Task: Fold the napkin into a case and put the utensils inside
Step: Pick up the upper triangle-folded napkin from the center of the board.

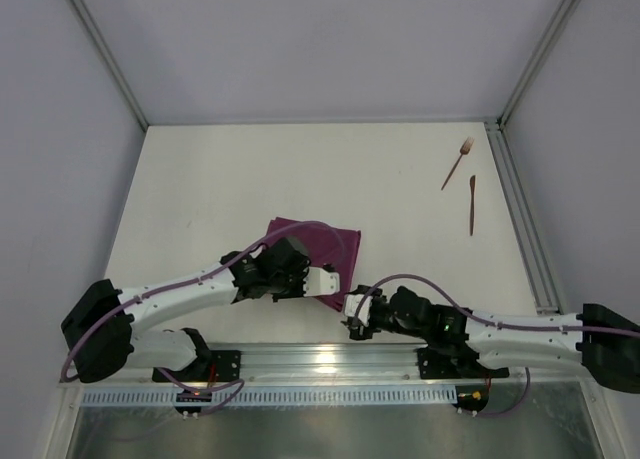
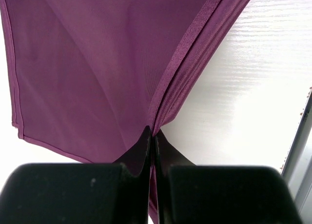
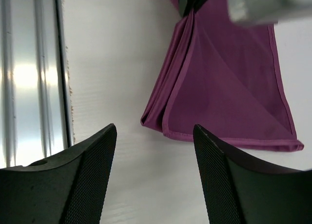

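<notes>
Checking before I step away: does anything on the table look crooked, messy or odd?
The napkin lies skewed and bunched, not flat: the left end effector pinches its hem, gathering pleats. Fork and knife lie at different angles, far right. Nothing looks spilled or damaged.

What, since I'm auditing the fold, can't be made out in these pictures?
- Top view: near part of the napkin, hidden under the left claw.
- Top view: fork tines, too small to count.
- Left wrist view: pinched napkin edge, buried between the fingers; cloth cut off at top.
- Right wrist view: left claw, blurred, cut off at top.
</notes>
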`<state>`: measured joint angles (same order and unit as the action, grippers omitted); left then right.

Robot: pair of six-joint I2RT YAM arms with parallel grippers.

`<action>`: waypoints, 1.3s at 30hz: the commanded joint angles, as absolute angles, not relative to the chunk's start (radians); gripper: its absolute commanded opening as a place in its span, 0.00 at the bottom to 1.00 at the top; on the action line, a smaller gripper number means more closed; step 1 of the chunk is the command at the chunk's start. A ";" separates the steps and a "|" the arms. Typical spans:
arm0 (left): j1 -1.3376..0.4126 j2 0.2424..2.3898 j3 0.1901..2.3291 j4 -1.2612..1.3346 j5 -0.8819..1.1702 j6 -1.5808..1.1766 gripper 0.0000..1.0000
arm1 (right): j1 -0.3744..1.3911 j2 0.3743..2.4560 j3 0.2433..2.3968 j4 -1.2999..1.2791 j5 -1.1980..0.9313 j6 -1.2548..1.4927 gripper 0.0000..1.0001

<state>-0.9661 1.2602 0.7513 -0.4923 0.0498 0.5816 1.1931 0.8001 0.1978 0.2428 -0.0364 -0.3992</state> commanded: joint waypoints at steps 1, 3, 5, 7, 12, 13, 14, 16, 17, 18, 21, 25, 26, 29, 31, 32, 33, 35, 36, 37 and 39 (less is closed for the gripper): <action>-0.962 1.250 0.792 -0.514 0.080 0.566 0.00 | 1.249 0.927 0.173 0.517 0.207 -0.416 0.69; -0.962 1.253 0.795 -0.523 0.084 0.565 0.00 | 1.292 1.000 0.179 0.607 0.281 -0.420 0.70; -0.962 1.256 0.796 -0.526 0.086 0.563 0.00 | 1.301 1.090 0.189 0.650 0.278 -0.420 0.72; -0.962 1.258 0.798 -0.528 0.087 0.564 0.00 | 1.308 1.139 0.199 0.701 0.291 -0.407 0.73; -0.960 1.259 0.805 -0.534 0.097 0.560 0.00 | 1.322 1.250 0.184 0.784 0.350 -0.351 0.75; -0.960 1.259 0.807 -0.535 0.098 0.560 0.00 | 1.324 1.262 0.183 0.790 0.354 -0.347 0.74; -0.960 1.259 0.810 -0.540 0.103 0.558 0.00 | 1.324 1.273 0.183 0.798 0.362 -0.341 0.74; -0.959 1.262 0.811 -0.543 0.104 0.558 0.00 | 1.325 1.305 0.183 0.813 0.385 -0.331 0.74; -0.959 1.262 0.811 -0.543 0.104 0.555 0.00 | 1.325 1.313 0.187 0.813 0.384 -0.333 0.73; -0.957 1.264 0.811 -0.543 0.104 0.557 0.00 | 1.325 1.330 0.202 0.808 0.387 -0.334 0.70; -0.956 1.264 0.813 -0.548 0.107 0.551 0.00 | 1.324 1.339 0.215 0.790 0.396 -0.330 0.46; -0.951 1.262 0.813 -0.548 0.109 0.551 0.00 | 1.324 1.315 0.222 0.767 0.396 -0.312 0.20; -0.951 1.264 0.813 -0.546 0.110 0.549 0.00 | 1.324 1.307 0.227 0.741 0.391 -0.308 0.16; -0.950 1.264 0.815 -0.546 0.107 0.545 0.00 | 1.324 1.255 0.253 0.669 0.393 -0.279 0.03; -0.948 1.261 0.815 -0.554 0.103 0.543 0.00 | 1.325 1.217 0.264 0.637 0.390 -0.262 0.03; -0.946 1.258 0.815 -0.557 0.101 0.543 0.00 | 1.325 1.171 0.274 0.596 0.390 -0.252 0.03; -0.945 1.255 0.815 -0.560 0.101 0.538 0.00 | 1.324 1.149 0.281 0.569 0.385 -0.250 0.03; -0.939 1.246 0.815 -0.568 0.101 0.537 0.00 | 1.322 1.111 0.301 0.491 0.377 -0.249 0.03; -0.937 1.244 0.813 -0.569 0.101 0.535 0.01 | 1.307 1.076 0.304 0.467 0.335 -0.242 0.03; -0.937 1.241 0.813 -0.575 0.103 0.534 0.04 | 1.293 1.060 0.311 0.437 0.301 -0.238 0.03; -0.937 1.233 0.811 -0.584 0.123 0.532 0.23 | 1.246 1.029 0.327 0.379 0.200 -0.212 0.03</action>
